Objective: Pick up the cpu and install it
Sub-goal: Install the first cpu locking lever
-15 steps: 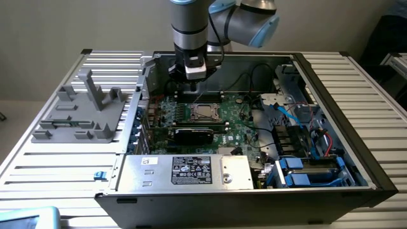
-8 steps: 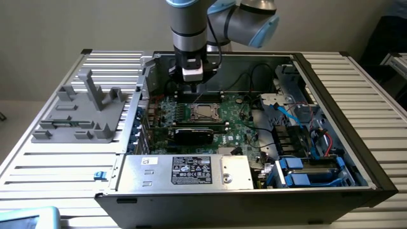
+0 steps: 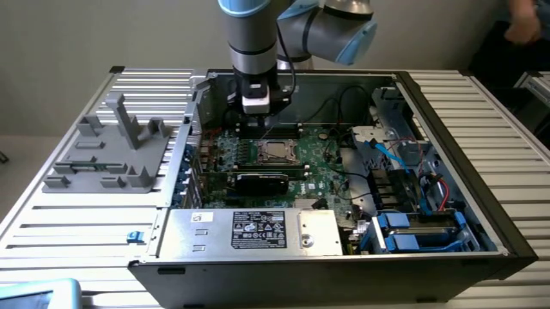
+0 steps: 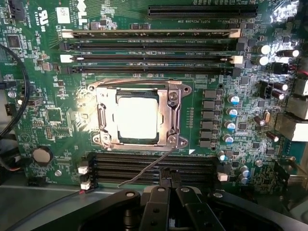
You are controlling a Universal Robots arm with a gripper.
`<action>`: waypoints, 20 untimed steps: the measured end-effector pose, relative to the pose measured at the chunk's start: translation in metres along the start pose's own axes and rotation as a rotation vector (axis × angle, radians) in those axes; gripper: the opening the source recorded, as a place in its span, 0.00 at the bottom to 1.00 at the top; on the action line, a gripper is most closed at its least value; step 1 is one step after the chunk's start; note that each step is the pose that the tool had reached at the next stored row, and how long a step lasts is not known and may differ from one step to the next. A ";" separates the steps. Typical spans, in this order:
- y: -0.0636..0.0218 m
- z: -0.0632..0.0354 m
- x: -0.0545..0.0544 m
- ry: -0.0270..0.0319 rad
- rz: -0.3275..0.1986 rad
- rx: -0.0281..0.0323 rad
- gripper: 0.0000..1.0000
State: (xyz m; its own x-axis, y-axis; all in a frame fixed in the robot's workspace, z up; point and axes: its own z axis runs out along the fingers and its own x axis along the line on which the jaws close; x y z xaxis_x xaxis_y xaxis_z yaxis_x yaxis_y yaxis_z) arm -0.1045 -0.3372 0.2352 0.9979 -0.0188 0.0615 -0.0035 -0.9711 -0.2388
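Silver-grey chip: the cpu [image 4: 137, 118] lies flat with its shiny metal top facing up, seated inside the socket frame [image 4: 175, 103] on the green motherboard [image 4: 48, 115].
Place in the wider scene: in the exterior view the chip shows as a pale square near the middle of the board, inside the open computer case [image 3: 481, 212].
Long axis: the chip is square, so no side is the longer one. Its edges run parallel to the frame's sides and to the memory slots [image 4: 154, 41].
Facing: top side up, level with the board, with no visible tilt.
Frame: bare metal surrounds the chip on all four sides. A thin wire lever [image 4: 144, 171] runs out from one corner, across a second bank of slots.
Gripper: the gripper [image 4: 168, 180] has its two dark fingers pressed together with nothing between them. The tips hang over that second slot bank, near the socket but apart from the chip.
Arm: the arm [image 3: 249, 38] comes straight down into the case, just towards the exterior view's left of the socket.
Fixture: a grey plastic fixture [image 3: 112, 151] stands on the slatted table [image 3: 77, 225], outside the case on the exterior view's left, well apart from the chip.
Power supply: a metal box with a printed label [image 3: 257, 230] sits along the case's near edge.
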 end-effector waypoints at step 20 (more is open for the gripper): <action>0.0036 0.0123 -0.006 0.0105 0.044 0.0307 0.11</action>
State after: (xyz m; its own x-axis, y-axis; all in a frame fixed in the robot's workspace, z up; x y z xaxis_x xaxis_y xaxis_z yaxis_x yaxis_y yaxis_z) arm -0.1095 -0.3376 0.2221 0.9961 -0.0643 0.0604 -0.0456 -0.9615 -0.2712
